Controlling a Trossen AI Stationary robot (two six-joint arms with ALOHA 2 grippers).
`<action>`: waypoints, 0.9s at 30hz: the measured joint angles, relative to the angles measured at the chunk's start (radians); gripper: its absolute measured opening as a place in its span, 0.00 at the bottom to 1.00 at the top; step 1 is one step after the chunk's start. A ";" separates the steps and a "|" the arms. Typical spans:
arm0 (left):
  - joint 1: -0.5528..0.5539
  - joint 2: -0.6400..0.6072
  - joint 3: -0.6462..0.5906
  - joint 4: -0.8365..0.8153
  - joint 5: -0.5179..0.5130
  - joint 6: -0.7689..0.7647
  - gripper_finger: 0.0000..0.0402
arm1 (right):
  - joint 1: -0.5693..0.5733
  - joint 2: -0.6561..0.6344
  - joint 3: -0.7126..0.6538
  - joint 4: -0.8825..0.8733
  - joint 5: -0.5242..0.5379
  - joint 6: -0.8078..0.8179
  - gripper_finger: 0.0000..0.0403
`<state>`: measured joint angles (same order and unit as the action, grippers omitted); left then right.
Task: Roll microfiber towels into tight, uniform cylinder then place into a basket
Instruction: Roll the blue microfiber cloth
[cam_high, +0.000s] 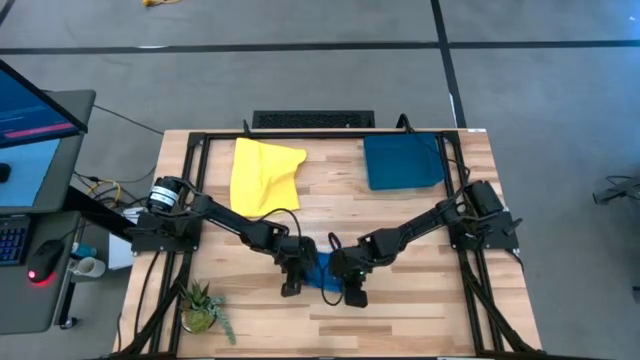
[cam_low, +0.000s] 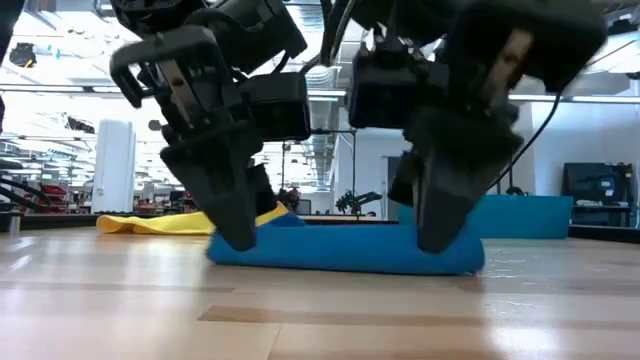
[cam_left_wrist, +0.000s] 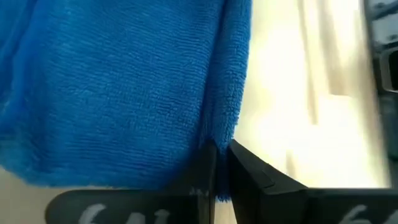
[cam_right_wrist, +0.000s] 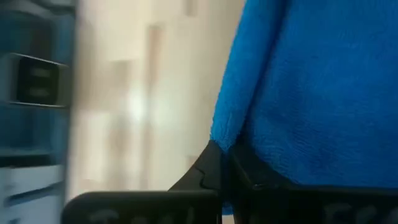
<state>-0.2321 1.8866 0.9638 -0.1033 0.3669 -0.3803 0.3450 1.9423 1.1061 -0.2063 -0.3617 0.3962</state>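
Left tool (cam_low: 235, 235): clenched on one end of the blue towel (cam_low: 345, 250), its two fingers (cam_left_wrist: 208, 171) pressed together with only a thin edge of cloth between them; tip down at the counter (cam_high: 400, 310).
Right tool (cam_low: 440, 235): likewise pinched shut on the other end of the blue towel, its fingers (cam_right_wrist: 217, 171) meeting over the towel's folded edge; tip low against the counter.
Blue towel: lies as a long, low, flattened roll on the wood near the front middle of the counter, stretched between the two tools, one at each end.
Yellow towel (cam_high: 262, 175): loose and rumpled on the rear left part of the counter, well apart from both tools.
Basket (cam_high: 402, 162): dark teal bin at the rear right of the counter, apart from both towels.
Writing: pale marks show on the left tool's body in its wrist view, too blurred to read.
Plant (cam_high: 200, 305): small potted one at the front left corner of the counter.
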 joint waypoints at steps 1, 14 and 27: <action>0.000 0.000 -0.001 0.000 0.026 -0.016 0.04 | -0.005 0.000 0.000 0.018 -0.036 0.000 0.05; 0.005 0.001 -0.002 0.026 0.207 -0.214 0.04 | -0.086 -0.004 -0.045 0.087 -0.210 0.245 0.04; 0.003 0.000 -0.003 0.025 0.073 -0.289 0.05 | -0.140 -0.008 -0.102 0.088 -0.185 0.425 0.03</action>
<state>-0.2291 1.8862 0.9604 -0.0788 0.4401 -0.6692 0.2048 1.9347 1.0044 -0.1181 -0.5472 0.8211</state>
